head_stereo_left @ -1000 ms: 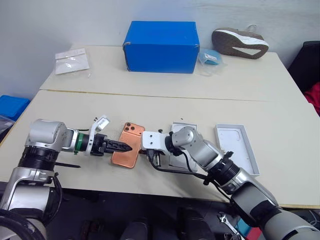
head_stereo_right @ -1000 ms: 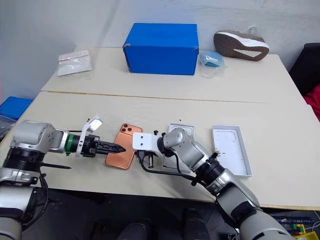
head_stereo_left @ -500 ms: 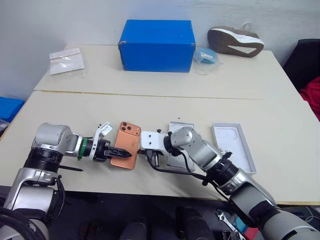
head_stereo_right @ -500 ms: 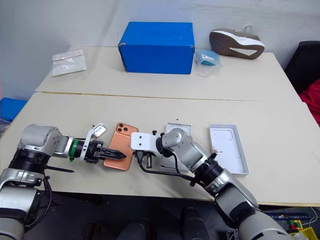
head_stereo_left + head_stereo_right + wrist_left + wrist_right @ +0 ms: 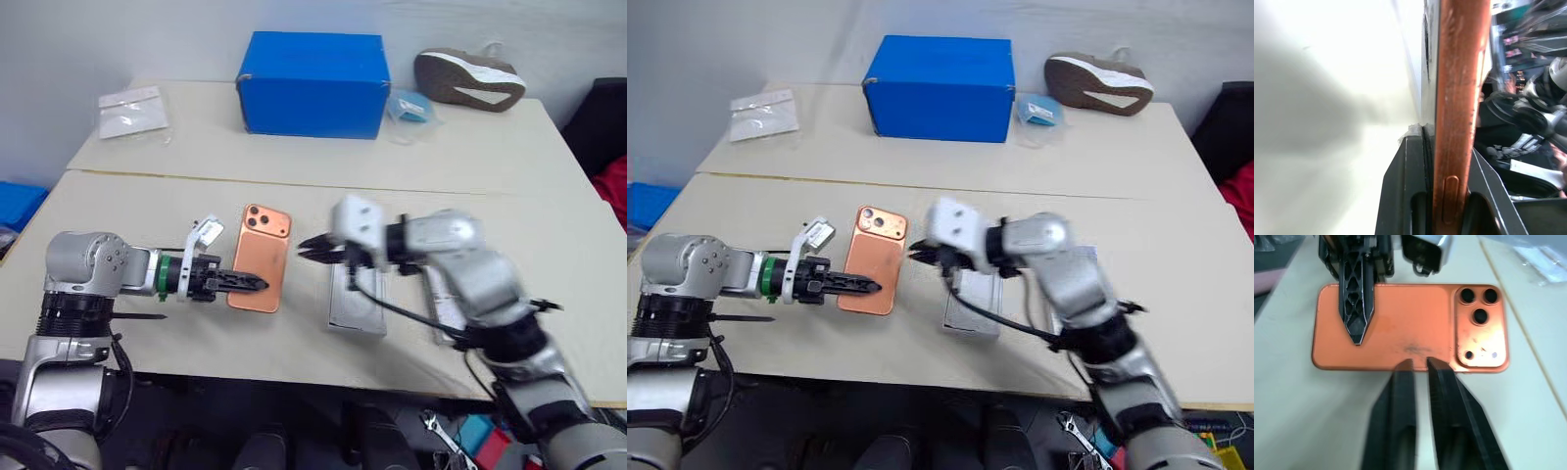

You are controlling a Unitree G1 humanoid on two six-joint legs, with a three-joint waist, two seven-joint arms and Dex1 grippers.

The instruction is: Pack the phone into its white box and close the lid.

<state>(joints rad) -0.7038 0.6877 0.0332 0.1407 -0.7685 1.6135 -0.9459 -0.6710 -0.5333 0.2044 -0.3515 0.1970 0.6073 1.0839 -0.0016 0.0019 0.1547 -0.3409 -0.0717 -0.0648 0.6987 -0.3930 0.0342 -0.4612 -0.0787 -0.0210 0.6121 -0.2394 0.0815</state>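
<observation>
I am seeing the left gripper [image 5: 253, 285] reaching in level from the left, its jaws closed on the long left edge of the flat orange-copper phone [image 5: 263, 258], pinching it between the two black fingers [image 5: 1415, 196]. The phone is showing its back with the darker three-lens camera block at the far end, and it seems to be hanging slightly above the beige worktop [image 5: 147, 215], though I cannot be sure. The right gripper [image 5: 312, 250] is pointing left toward the phone's right edge, hovering just short of it, its jaws standing a narrow gap apart and holding nothing. The shallow white cardboard box [image 5: 355, 304] is lying on the worktop right of the phone, under the right forearm. The white lid [image 5: 1050, 311] is lying beyond it, mostly hidden by that arm.
</observation>
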